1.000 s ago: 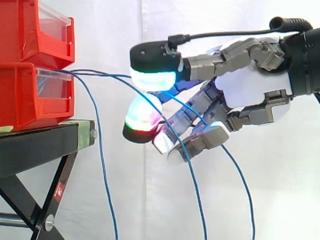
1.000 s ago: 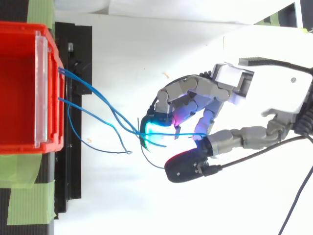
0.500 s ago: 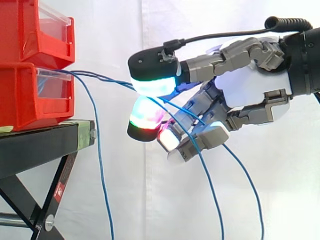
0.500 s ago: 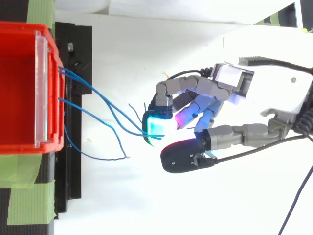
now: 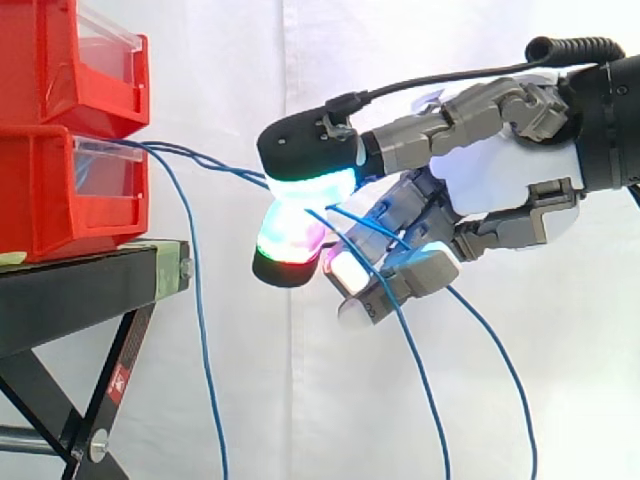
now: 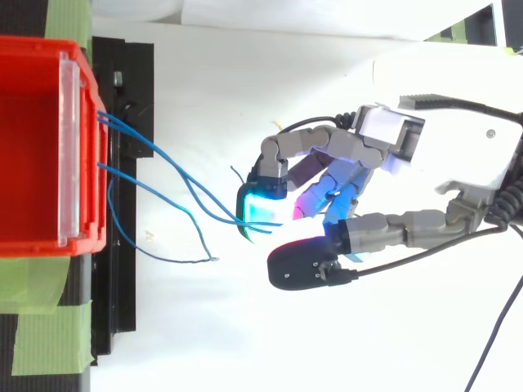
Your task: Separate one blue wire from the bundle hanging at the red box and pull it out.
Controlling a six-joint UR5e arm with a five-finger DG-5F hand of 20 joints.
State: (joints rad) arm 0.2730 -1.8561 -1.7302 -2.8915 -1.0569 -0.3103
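Blue wires (image 5: 180,150) — bundle at red box (image 5: 70,190)
Hand (image 5: 490,170): thumb & fingertip pads (image 5: 290,240) pinched on wires, near box's rt side — strands hang below.

Robot lab test rig: white curtain (image 5: 220,60) bkgd, red bins (image 5: 60,190) on blk stand (image 5: 80,290), green tape (image 6: 49,335).

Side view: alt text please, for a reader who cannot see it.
A robot hand, coming in from the right, pinches blue wires between glowing pads. The wires run from the lower of two stacked red bins on a black stand at left. Loose lengths hang below the bin and the hand, before a white curtain.
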